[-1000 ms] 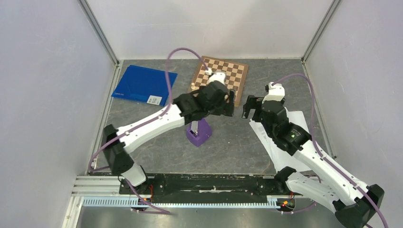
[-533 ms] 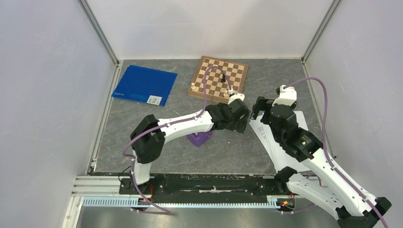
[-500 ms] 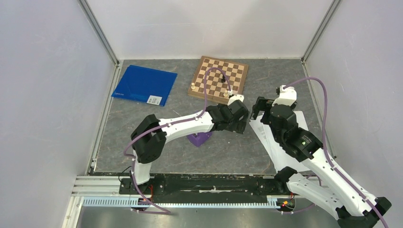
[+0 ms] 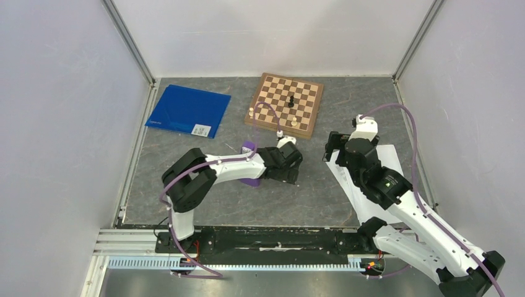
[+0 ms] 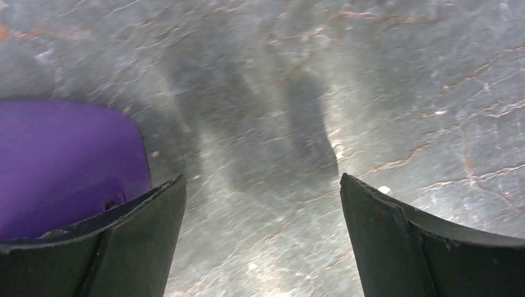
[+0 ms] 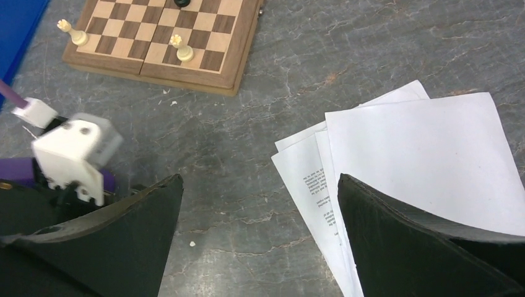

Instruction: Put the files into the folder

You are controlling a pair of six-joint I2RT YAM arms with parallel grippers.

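The blue folder (image 4: 187, 110) lies shut at the back left, with a white label at its near corner; one blue corner (image 6: 15, 25) shows in the right wrist view. The files (image 4: 350, 182) are loose white sheets fanned out on the right, partly hidden under my right arm; the lower sheets (image 6: 427, 154) carry a little print. My right gripper (image 4: 330, 150) (image 6: 259, 177) hangs open over bare table just left of the sheets' edge. My left gripper (image 4: 296, 175) (image 5: 261, 178) is open and low over the stone surface mid-table, holding nothing.
A wooden chessboard (image 4: 286, 102) (image 6: 164, 37) with a few pieces sits at the back centre. A purple stand (image 4: 251, 180) (image 5: 62, 167) is right beside my left finger, partly under the left arm. White walls close the table (image 4: 309, 198) on three sides.
My left arm has swung from near the chessboard toward the near side and dropped low beside the purple stand. My right gripper has shifted only slightly. Both stayed open.
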